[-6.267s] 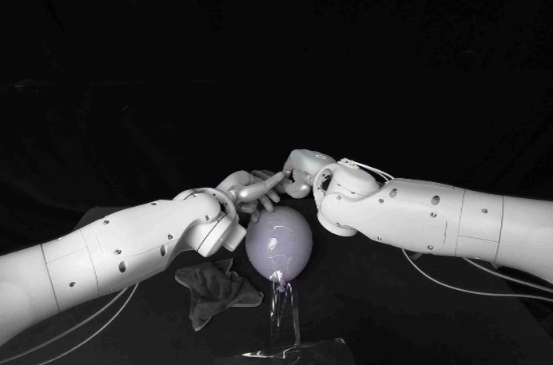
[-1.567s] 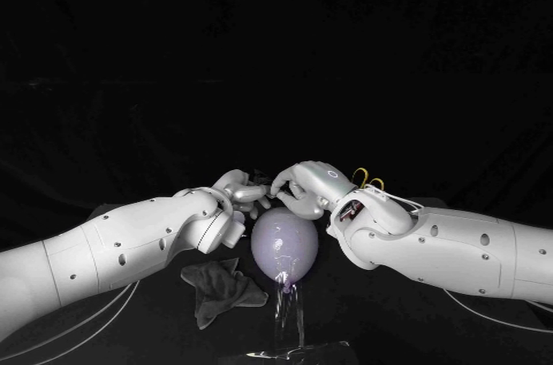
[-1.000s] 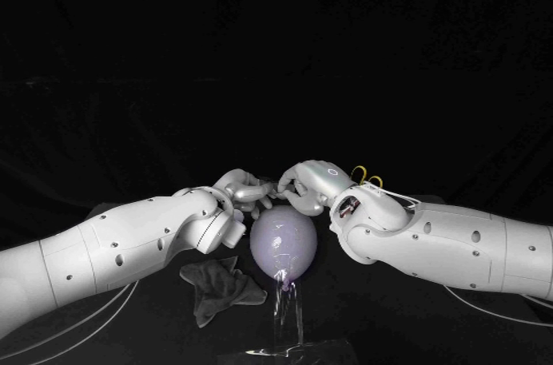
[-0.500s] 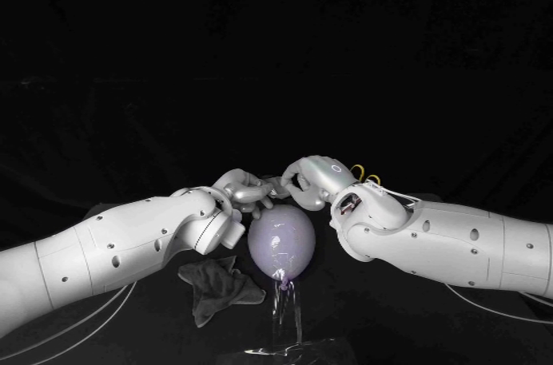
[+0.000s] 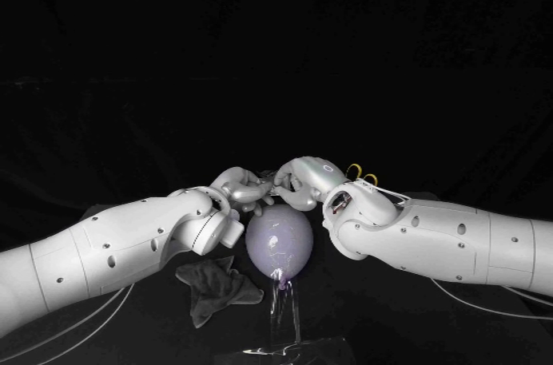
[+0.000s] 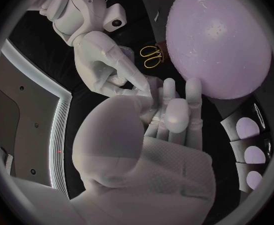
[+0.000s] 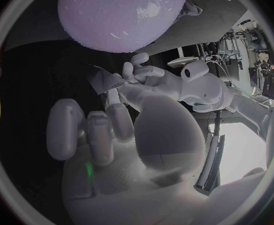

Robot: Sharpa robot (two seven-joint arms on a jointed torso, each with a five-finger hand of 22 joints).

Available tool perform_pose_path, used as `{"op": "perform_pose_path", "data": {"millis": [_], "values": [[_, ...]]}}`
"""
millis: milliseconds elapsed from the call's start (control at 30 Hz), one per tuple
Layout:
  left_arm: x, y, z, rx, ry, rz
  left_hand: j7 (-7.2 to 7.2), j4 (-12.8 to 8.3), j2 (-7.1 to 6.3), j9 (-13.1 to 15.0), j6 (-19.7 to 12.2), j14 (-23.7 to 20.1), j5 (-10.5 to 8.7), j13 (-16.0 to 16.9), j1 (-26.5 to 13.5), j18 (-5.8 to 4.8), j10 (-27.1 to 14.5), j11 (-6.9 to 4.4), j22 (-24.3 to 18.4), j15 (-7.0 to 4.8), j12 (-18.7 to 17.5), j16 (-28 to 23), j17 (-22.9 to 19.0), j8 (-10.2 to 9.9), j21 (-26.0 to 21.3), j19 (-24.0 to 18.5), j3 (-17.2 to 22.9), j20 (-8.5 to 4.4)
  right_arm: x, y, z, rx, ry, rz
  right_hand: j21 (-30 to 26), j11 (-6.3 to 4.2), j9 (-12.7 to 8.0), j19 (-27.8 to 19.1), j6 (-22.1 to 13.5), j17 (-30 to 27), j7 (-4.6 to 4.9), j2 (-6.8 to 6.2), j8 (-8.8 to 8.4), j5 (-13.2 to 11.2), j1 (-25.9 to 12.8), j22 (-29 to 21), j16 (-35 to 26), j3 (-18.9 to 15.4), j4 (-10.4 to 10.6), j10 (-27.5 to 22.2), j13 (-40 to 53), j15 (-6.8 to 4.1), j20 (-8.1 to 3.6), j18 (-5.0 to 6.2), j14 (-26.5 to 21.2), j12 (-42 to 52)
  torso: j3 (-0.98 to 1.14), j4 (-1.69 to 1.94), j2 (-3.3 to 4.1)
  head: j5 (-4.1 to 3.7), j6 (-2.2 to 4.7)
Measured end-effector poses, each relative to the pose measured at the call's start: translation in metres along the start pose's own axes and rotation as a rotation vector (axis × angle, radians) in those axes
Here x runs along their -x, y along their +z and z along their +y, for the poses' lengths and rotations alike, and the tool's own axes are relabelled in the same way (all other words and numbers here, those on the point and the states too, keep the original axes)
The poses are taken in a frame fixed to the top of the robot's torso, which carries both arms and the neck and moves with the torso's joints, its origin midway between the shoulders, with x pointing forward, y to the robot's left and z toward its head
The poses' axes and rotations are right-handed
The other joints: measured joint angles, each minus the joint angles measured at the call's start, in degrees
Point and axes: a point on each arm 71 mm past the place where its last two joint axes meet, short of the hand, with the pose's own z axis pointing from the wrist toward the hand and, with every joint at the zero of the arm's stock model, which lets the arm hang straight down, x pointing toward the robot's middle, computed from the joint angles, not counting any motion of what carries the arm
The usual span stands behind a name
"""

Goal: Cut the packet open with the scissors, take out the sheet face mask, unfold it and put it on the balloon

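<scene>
Dark cloth (image 5: pixel 213 283) lies crumpled on the bench (image 5: pixel 380 325), at about eight o'clock from the balloon (image 5: pixel 280 239). At eleven o'clock from the balloon the left hand (image 5: pixel 240 191) hangs with its fingertips pinching a small grey folded sheet (image 7: pixel 101 80), which I judge to be the mask. The balloon stands upright on a slim clear stand (image 5: pixel 282 309). At one o'clock from it is the right hand (image 5: pixel 302 181), fingers curled and meeting the left hand's. Whether it also grips the sheet, I cannot tell. The scissors (image 5: pixel 360 173) lie just behind the right wrist, at two o'clock.

The likely trouble is in the unfolding. The sheet is thin and held by a narrow pinch, so an uneven pull could tear it or let it slip down behind the balloon. Both hands also work close above the balloon, so a brush of a wrist could tip it off the stand.

Counted: two hands, one balloon, one stand, one folded sheet, one cloth, one pair of scissors.
</scene>
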Motion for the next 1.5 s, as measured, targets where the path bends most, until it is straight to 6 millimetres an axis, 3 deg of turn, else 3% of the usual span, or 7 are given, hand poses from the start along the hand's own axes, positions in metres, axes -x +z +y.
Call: {"op": "perform_pose_path", "data": {"millis": [267,567,1167,1367,1500], "values": [[-0.0006,-0.0003,-0.0017,-0.024,-0.010,0.009,0.12,-0.71,0.25,-0.33,-0.49,-0.94,-0.03,-0.89,2.49,0.63,-0.41,0.41,0.68,0.32,-1.56,-0.44,-1.45,-1.27,0.63,-0.54,-0.54,0.14,-0.0015,0.0009,-0.0007,-0.014,0.015,0.018,0.00,0.10,-0.26,-0.19,-0.10,-0.02,0.09,-0.22,-0.28,0.00,-0.22,0.03,0.22,-0.31,0.31,0.09,-0.02,0.20,0.19,-0.01,-0.20,0.00,0.00,-0.01,0.01,-0.14,-0.01],[-0.0013,-0.0007,-0.0025,-0.038,-0.013,0.013,0.52,-0.87,0.12,-0.96,-0.04,-1.13,-0.31,-1.84,4.22,0.66,-0.26,0.56,2.03,0.51,-2.95,-0.44,-1.60,-2.89,2.54,-1.22,-0.70,0.00,-0.0008,0.0006,-0.0029,-0.033,0.023,0.018,-0.34,0.51,-0.84,-0.19,-0.69,-0.05,0.49,-0.22,-1.33,0.00,-0.22,0.04,0.22,-1.10,0.80,-0.32,-0.07,0.41,0.59,-0.02,0.00,-0.52,0.01,-0.03,0.01,-0.24,0.02],[-0.0007,-0.0010,-0.0049,-0.050,0.001,0.003,-0.21,-0.87,-0.16,-2.01,2.10,-0.89,-0.14,-3.24,4.51,0.58,1.47,0.19,3.99,0.32,-4.45,-0.20,-1.43,-5.09,5.35,-1.95,-0.70,-0.30,0.0014,-0.0023,-0.0033,-0.063,0.035,-0.014,-0.35,0.50,-1.49,-0.14,-1.24,0.00,0.63,-0.65,-2.29,0.00,0.24,0.00,0.10,-1.50,1.20,-0.33,-0.01,0.61,0.65,-0.03,-0.20,-0.53,0.01,-0.03,0.02,-0.32,-0.02],[0.0001,-0.0010,-0.0053,-0.051,0.005,-0.004,-0.48,-0.86,-0.16,-2.17,2.63,-0.67,-0.14,-3.75,4.50,0.56,1.78,-0.12,4.35,0.12,-4.78,-0.05,-1.18,-5.78,5.95,-2.06,-0.70,-0.41,0.0029,-0.0030,-0.0039,-0.069,0.038,-0.036,-0.35,0.50,-1.64,0.02,-1.24,0.00,0.63,-0.16,-2.30,0.00,1.08,0.01,0.17,-1.15,1.18,-0.33,-0.02,0.61,1.01,-0.04,-0.20,-0.54,0.00,-0.03,0.02,-0.34,-0.05],[0.0009,-0.0008,-0.0051,-0.050,0.008,-0.010,-0.43,-0.86,-0.17,-2.50,2.92,-0.59,-0.14,-4.06,4.50,0.54,2.01,0.06,4.56,0.19,-5.11,-0.05,-1.21,-6.23,6.25,-2.15,-0.70,-0.51,0.0031,-0.0019,-0.0042,-0.074,0.039,-0.038,-0.35,0.80,-2.07,-0.18,-1.24,-0.01,0.63,-0.54,-3.13,0.00,1.47,0.03,0.27,-1.49,1.52,-0.64,-0.03,0.81,1.22,-0.04,-0.01,-0.54,0.00,-0.02,0.01,-0.34,-0.07]]}}
